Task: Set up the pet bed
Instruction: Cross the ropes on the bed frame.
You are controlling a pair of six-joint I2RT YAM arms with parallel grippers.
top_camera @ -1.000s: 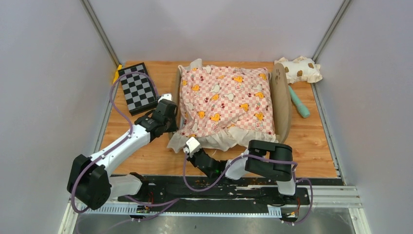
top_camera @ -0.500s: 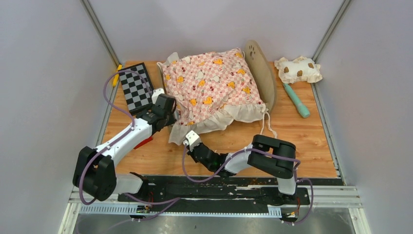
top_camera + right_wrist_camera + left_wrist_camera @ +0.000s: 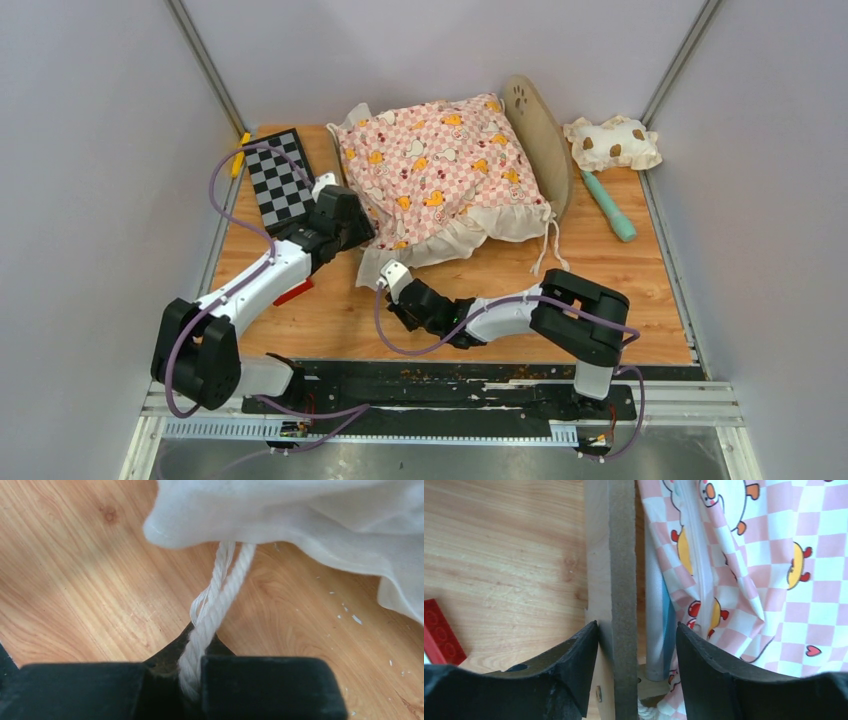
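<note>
Plain grey walls (image 3: 420, 50) enclose a wooden tabletop (image 3: 640, 290), seemingly evenly lit.

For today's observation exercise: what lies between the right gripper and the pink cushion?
A white twisted cord, pinched in the right gripper, runs under the cushion's ruffle; right wrist view.

From above, the cushion (image 3: 440, 165) hides nearly all of the pet bed (image 3: 540, 135); little but its headboard shows. The rope (image 3: 215, 605) disappears under the cushion's frill at one end and inside the clamped right pincer (image 3: 192, 680) at the other. The left wrist view's edge cuts off the red block (image 3: 439, 635).
</note>
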